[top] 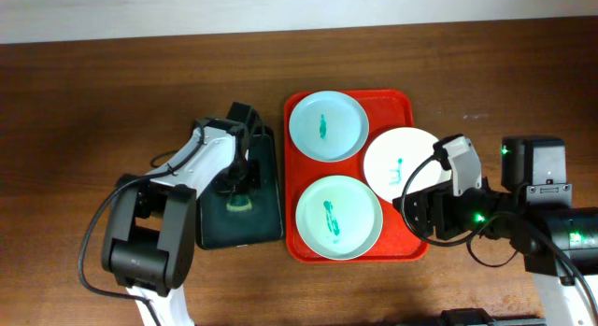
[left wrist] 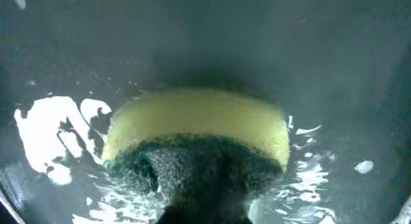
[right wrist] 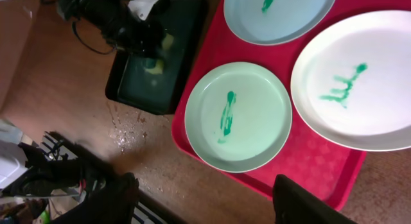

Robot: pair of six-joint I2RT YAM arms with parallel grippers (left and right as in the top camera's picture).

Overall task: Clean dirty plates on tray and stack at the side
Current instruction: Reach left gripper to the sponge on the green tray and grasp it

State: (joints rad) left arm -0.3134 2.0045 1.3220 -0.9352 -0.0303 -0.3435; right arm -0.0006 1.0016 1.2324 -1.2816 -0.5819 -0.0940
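Note:
The red tray point(top: 411, 242) holds three plates, each with a teal-green smear: a mint-blue plate point(top: 325, 126) at the back, a white plate point(top: 402, 164) at the right and a mint-blue plate point(top: 338, 216) at the front. They also show in the right wrist view: the back plate point(right wrist: 289, 15), the white plate point(right wrist: 366, 76) and the front plate point(right wrist: 250, 121). My left gripper point(top: 239, 184) is down in the black tray point(top: 266, 223), shut on the yellow-green sponge point(left wrist: 199, 128). My right gripper point(right wrist: 209, 198) is open and empty, above the red tray's front right corner.
The black tray point(right wrist: 141, 89) stands left of the red tray point(right wrist: 308, 160) and is wet inside point(left wrist: 58, 134). Water drops lie on the wooden table point(right wrist: 122, 137) near it. The right arm's base point(top: 537, 177) stands at the far right.

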